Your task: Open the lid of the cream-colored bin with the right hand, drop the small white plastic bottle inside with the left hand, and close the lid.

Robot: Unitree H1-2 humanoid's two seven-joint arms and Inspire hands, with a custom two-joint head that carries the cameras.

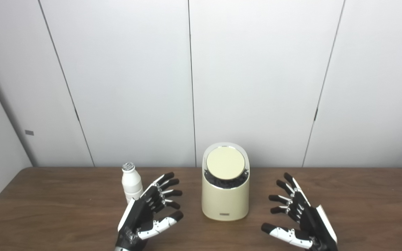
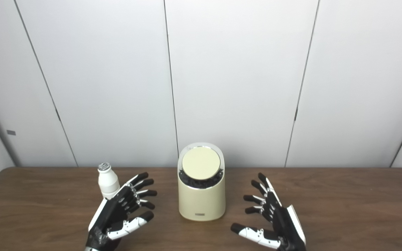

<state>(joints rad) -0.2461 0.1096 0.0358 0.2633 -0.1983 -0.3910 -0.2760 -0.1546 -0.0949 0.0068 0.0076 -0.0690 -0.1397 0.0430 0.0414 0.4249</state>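
The cream-colored bin (image 1: pixel 225 200) stands upright in the middle of the brown table, its round lid (image 1: pixel 225 162) closed and tilted toward me. The small white plastic bottle (image 1: pixel 131 182) with a silver cap stands upright to the bin's left. My left hand (image 1: pixel 149 212) is open, fingers spread, just in front and right of the bottle, not touching it. My right hand (image 1: pixel 298 216) is open, fingers spread, to the right of the bin and apart from it. Both hands hold nothing.
The wooden table (image 1: pixel 361 198) runs across the whole view, with its back edge against white wall panels (image 1: pixel 257 80).
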